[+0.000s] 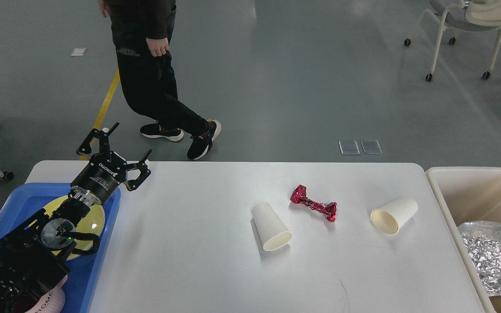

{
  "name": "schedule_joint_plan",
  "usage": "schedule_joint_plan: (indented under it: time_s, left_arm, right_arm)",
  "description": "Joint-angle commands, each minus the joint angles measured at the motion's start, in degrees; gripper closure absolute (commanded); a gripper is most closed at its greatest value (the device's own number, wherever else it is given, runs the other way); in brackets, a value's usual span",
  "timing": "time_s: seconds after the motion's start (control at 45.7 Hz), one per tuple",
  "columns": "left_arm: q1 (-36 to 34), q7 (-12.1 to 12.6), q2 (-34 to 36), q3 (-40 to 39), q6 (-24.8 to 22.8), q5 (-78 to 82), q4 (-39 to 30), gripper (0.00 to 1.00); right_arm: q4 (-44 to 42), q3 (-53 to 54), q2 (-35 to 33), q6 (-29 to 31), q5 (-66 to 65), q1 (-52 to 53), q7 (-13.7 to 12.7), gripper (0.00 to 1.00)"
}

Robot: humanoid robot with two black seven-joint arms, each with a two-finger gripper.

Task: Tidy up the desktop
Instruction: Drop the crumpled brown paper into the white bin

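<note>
The white desktop (pixel 198 269) fills the lower middle of the head view. On it lie a tipped white paper cup (pixel 270 227), a crumpled red foil wrapper (pixel 314 206) and a second tipped white paper cup (pixel 395 215) further right. My left gripper (pixel 122 150) is open and empty, raised over the desktop's far left corner, above the blue tray (pixel 107 243). It is far from the cups and wrapper. My right gripper is out of view.
The blue tray at the left holds a yellow-green plate (pixel 96 219) under my left arm. A beige bin (pixel 455 191) at the right edge holds a silver foil bag (pixel 492 256). A person (pixel 155 78) walks behind the table. A wheeled chair (pixel 468 26) stands at the far right.
</note>
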Motion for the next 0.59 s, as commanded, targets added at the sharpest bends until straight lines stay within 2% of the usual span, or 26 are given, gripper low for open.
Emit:
schedule_joint_plan:
  time_s: [0.0,0.153,0.175,0.219,0.241,0.263,0.285,0.569]
  left_arm:
    - [0.0,0.0,0.0,0.0,0.0,0.01,0.0,0.0]
    - [0.0,0.0,0.0,0.0,0.0,0.01,0.0,0.0]
    - [0.0,0.0,0.0,0.0,0.0,0.01,0.0,0.0]
    - [0.0,0.0,0.0,0.0,0.0,0.01,0.0,0.0]
    - [0.0,0.0,0.0,0.0,0.0,0.01,0.0,0.0]
    - [0.0,0.0,0.0,0.0,0.0,0.01,0.0,0.0]
    - [0.0,0.0,0.0,0.0,0.0,0.01,0.0,0.0]
    - [0.0,0.0,0.0,0.0,0.0,0.01,0.0,0.0]
  right_arm:
    - [-9.63,6.32,6.87,-4.82,5.07,-15.82,-0.1,1.0]
    - [-12.81,14.75,10.4,-7.1,5.34,-22.34,-0.53,1.0]
    - [-12.81,16.16,10.48,-8.15,5.34,-22.52,-0.62,0.97]
    - [-12.72,18.36,10.92,-9.74,5.34,-23.3,-0.71,0.71]
    - [-12.72,19.16,11.19,-10.01,5.34,-23.92,-0.8,0.55]
    - [-12.72,19.86,11.45,-10.18,5.34,-24.53,-0.97,0.3]
    - [-12.72,20.39,11.63,-10.27,5.34,-24.89,-1.06,0.0]
    - [-11.76,21.1,11.98,-10.27,5.25,-24.8,-1.24,0.0]
